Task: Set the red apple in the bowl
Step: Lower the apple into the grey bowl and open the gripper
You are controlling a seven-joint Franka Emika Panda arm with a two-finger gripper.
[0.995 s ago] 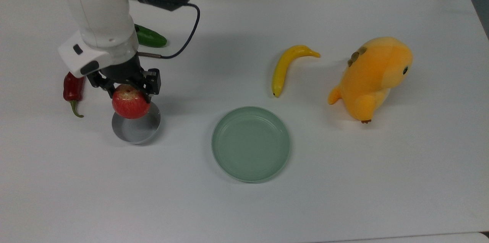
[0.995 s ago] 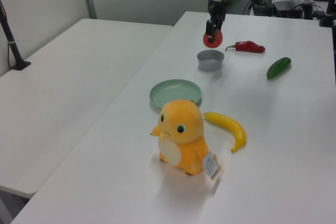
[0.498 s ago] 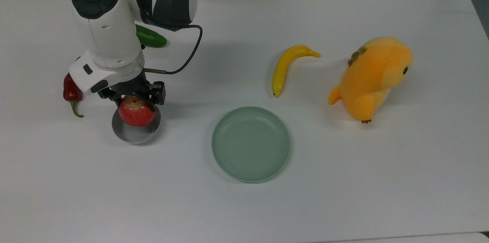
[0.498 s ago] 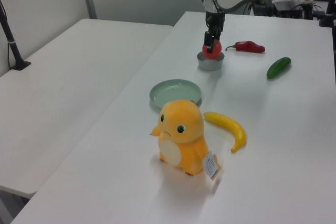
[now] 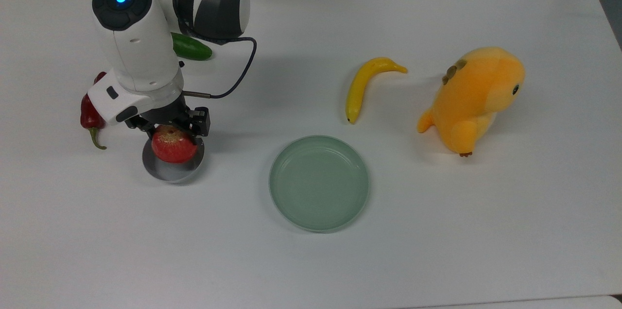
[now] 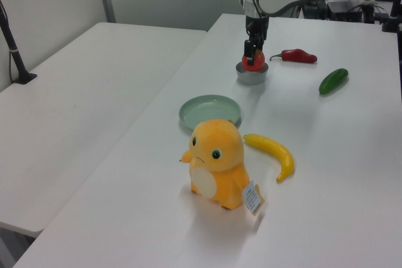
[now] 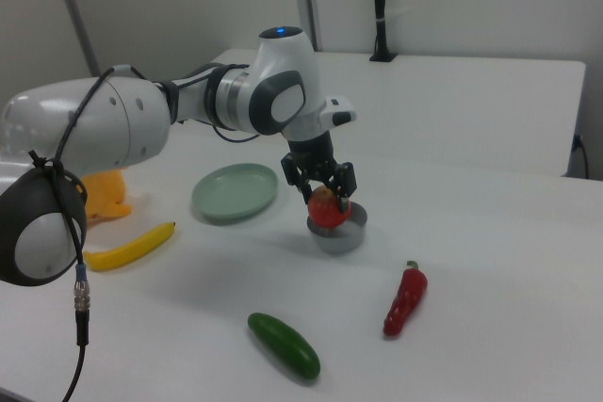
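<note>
While tool (image 5: 167, 127) grips red apple (image 5: 171, 144), low over grey bowl (image 5: 165, 169)

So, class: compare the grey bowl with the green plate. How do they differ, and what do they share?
The bowl is grey with upright walls; the plate is pale green and shallow. The bowl is clearly narrower than the plate. The bowl has the apple at its mouth, with the gripper shut on it; the plate holds nothing. Both are round and stand on the white table.
</note>
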